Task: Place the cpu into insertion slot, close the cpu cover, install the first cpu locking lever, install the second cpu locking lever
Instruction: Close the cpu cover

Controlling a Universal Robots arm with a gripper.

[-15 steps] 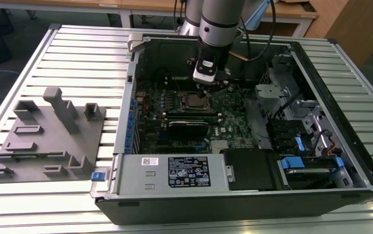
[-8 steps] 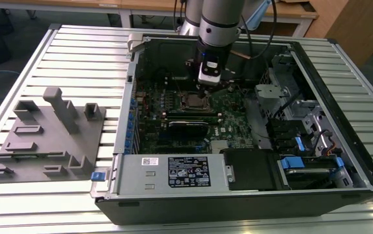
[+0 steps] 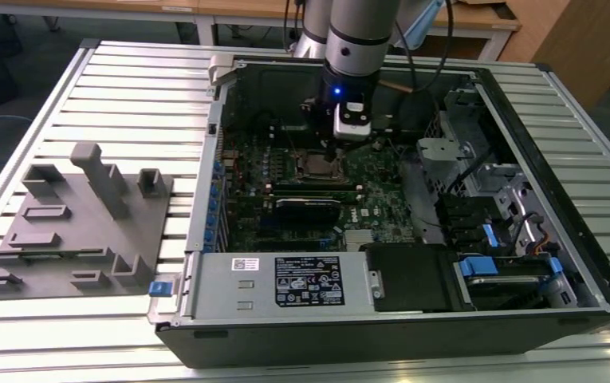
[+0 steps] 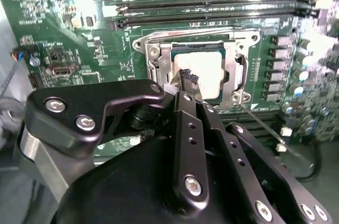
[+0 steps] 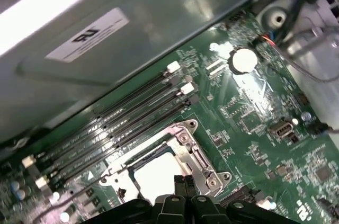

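Gripper at the seated cpu

We see the gripper [image 4: 188,80] with its fingers pressed together and nothing between them, the tips over one edge of the cpu [image 4: 205,68]; we cannot tell whether they touch it. The cpu lies flat in the slot [image 3: 313,165] on the green board [image 5: 254,123] inside the open case [image 3: 560,120]. The cover [image 4: 237,75] lies down around the cpu, framing its pale top. A thin lever [image 4: 259,126] slants away from one slot corner.
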